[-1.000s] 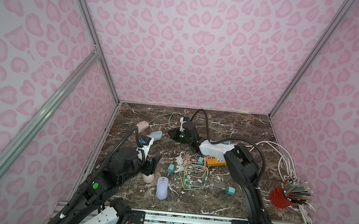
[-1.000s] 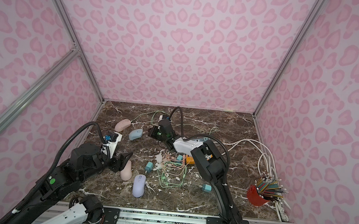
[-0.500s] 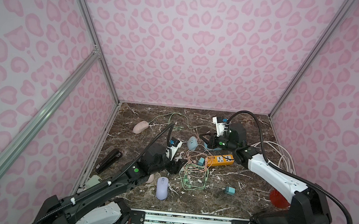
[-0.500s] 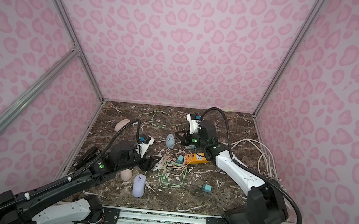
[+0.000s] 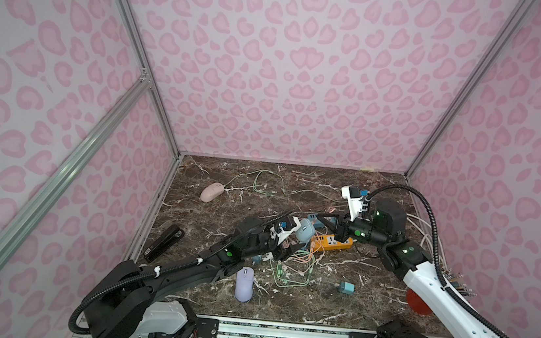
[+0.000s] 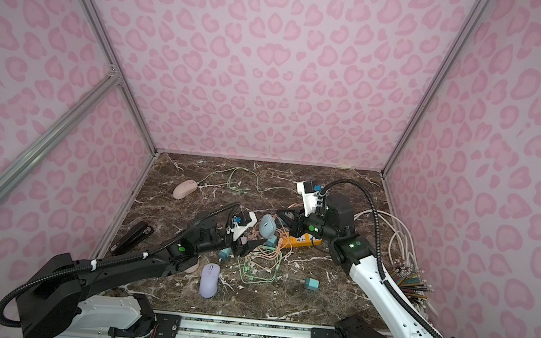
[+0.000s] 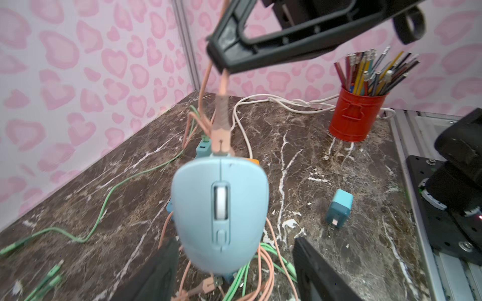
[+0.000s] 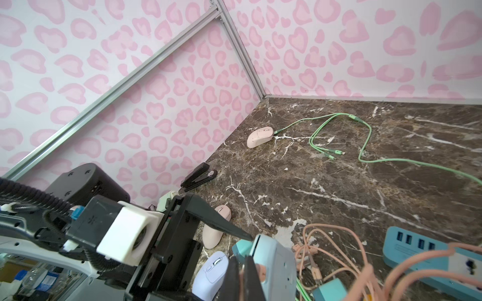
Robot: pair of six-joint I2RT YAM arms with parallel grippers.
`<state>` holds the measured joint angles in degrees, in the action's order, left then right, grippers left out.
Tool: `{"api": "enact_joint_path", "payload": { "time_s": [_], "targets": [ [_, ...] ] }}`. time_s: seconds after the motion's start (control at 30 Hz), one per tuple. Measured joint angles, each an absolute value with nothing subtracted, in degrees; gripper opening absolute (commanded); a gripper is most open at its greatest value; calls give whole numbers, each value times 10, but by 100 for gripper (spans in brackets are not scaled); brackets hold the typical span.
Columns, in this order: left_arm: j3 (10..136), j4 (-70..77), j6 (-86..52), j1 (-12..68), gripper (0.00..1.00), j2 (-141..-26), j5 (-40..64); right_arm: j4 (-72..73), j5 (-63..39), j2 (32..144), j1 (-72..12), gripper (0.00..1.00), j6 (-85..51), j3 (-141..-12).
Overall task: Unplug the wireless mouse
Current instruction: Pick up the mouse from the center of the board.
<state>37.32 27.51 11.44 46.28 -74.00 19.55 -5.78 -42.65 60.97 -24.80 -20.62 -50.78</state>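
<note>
A light blue wireless mouse [image 5: 305, 230] [image 6: 267, 226] hangs above the table's middle from a peach cable [image 7: 221, 114] plugged into its front end. My right gripper [image 5: 320, 218] [image 8: 242, 260] is shut on that cable just above the plug, with the mouse's underside [image 8: 276, 265] right beside its fingers. My left gripper [image 5: 289, 250] [image 7: 234, 241] is open, and the mouse's rear [image 7: 220, 213] sits between its two fingers [image 7: 156, 273]. A gap shows on one side. In the right wrist view one left fingertip touches the mouse's edge.
A purple mouse [image 5: 244, 283] lies near the front, a pink mouse [image 5: 212, 191] at the back left, another pink one [image 8: 216, 226] under my left arm. An orange power strip [image 5: 333, 243], tangled green and peach cables [image 5: 289, 274], a teal charger [image 5: 345, 287], a black stapler [image 5: 163, 242] and a red pencil cup [image 7: 354, 114] surround the middle.
My right arm has swung from the left back to the right, carrying the blue mouse up on its cable. My left gripper has moved right from the pink mouse to the hanging blue one.
</note>
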Motion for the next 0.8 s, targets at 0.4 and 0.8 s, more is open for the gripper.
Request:
{"api": "enact_joint_path", "payload": {
  "time_s": [0.4,0.8],
  "targets": [
    [377,285,147,461,70,-751,254,-29,-514,601,-248,0,-248,-525],
    [371,287,144,460,38,-717,259,-40,-538,612,-250,0,-270,-573]
  ]
}}
